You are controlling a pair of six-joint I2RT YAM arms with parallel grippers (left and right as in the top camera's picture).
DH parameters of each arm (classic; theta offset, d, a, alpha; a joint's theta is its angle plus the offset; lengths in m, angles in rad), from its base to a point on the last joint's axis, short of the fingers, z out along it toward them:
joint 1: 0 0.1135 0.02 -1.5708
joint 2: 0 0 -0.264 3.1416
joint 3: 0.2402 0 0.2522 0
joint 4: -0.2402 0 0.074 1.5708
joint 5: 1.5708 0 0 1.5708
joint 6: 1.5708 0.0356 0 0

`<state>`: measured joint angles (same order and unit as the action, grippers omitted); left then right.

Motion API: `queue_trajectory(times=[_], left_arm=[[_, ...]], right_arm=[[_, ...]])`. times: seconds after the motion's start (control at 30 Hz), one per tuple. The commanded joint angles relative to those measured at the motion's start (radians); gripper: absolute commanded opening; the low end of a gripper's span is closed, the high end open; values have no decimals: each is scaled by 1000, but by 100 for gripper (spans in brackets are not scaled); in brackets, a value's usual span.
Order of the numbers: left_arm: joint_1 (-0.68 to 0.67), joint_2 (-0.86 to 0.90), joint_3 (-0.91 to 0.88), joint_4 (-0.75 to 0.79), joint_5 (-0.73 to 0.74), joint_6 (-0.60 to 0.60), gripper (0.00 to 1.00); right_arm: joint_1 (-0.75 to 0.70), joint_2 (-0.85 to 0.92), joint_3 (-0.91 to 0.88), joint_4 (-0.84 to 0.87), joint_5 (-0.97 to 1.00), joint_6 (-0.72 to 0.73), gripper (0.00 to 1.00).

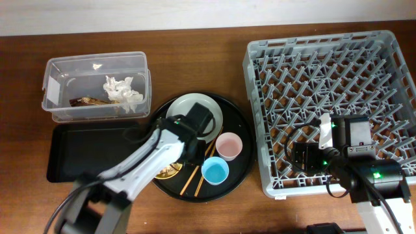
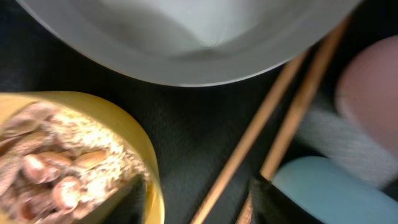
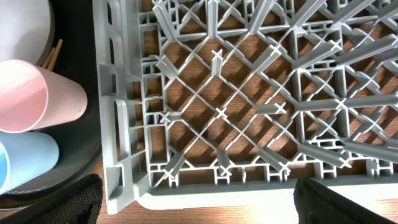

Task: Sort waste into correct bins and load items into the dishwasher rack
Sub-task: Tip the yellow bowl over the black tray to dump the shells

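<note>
My left jaws hang spread just above the yellow bowl (image 2: 146, 168) — tan food scraps (image 2: 56, 168) heaped inside — at 7 o'clock on the round black tray (image 1: 242, 123). Wooden chopsticks (image 2: 273, 118) lie just beside it at 6, the blue cup (image 2: 336, 190) at 5, the pink cup (image 2: 373, 81) at 3, the grey-green plate (image 2: 186, 37) at 12. My right jaws stand wide over the 7 o'clock corner of the dishwasher rack (image 3: 249, 93), holding nothing. Farther off, at 10 o'clock on the surface (image 1: 195, 45), the clear tub (image 1: 55, 71) holds white napkins (image 1: 123, 91) and a brown wrapper (image 1: 88, 101); the black rectangular tray (image 1: 84, 153) sits just beside it at 9.
</note>
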<state>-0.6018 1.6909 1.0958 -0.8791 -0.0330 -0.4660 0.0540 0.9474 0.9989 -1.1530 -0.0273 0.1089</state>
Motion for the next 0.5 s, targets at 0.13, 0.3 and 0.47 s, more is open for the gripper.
queue_trajectory(times=[0.13,0.3,0.47], left_arm=[[-7,77,-3,-14,-8,-24,1],[2,7,24,-55,-15,-23,0],[267,-281,60,-110,155,260,0]], right_arm=[[5,-3,17,-4,-7,8,99],[5,-3,17,-4,-6,8,99],[5,-3,17,-4,-6,8,99]])
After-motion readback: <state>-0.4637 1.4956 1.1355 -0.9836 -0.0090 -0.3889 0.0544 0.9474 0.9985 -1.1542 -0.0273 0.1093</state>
